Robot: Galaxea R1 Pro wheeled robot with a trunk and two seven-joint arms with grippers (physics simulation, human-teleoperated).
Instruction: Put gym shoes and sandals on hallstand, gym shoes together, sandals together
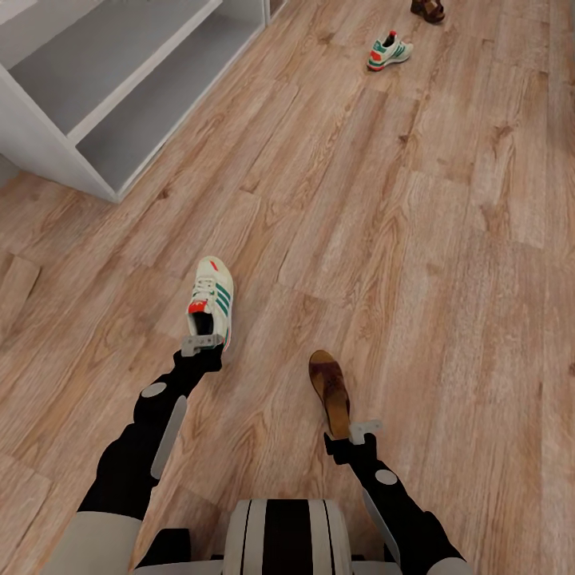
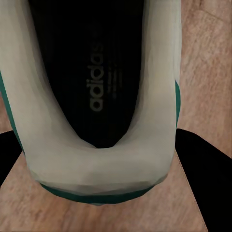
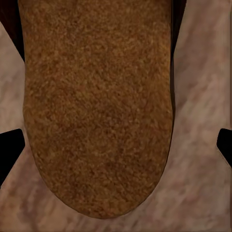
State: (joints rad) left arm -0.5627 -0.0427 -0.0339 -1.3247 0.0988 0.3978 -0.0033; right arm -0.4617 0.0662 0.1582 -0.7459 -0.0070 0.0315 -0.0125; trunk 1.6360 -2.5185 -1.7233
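Note:
A white gym shoe (image 1: 212,299) with green stripes lies on the corridor floor (image 1: 415,239), toe pointing away. My left gripper (image 1: 201,345) is shut on its heel. In the left wrist view the heel (image 2: 96,169) sits between the black fingers (image 2: 9,164), touching both. A brown sandal (image 1: 331,389) lies to the right, and my right gripper (image 1: 364,431) stands open at its heel end. In the right wrist view the tan footbed (image 3: 96,106) lies between wide-apart fingers (image 3: 8,150), with a gap on one side. The second gym shoe (image 1: 389,51) and second sandal (image 1: 427,8) lie far ahead.
The pale grey hallstand (image 1: 48,152) stands at the upper left, its two open lower compartments facing the floor. Wood planks stretch between it and the near shoes. My trunk (image 1: 283,535) is at the bottom centre.

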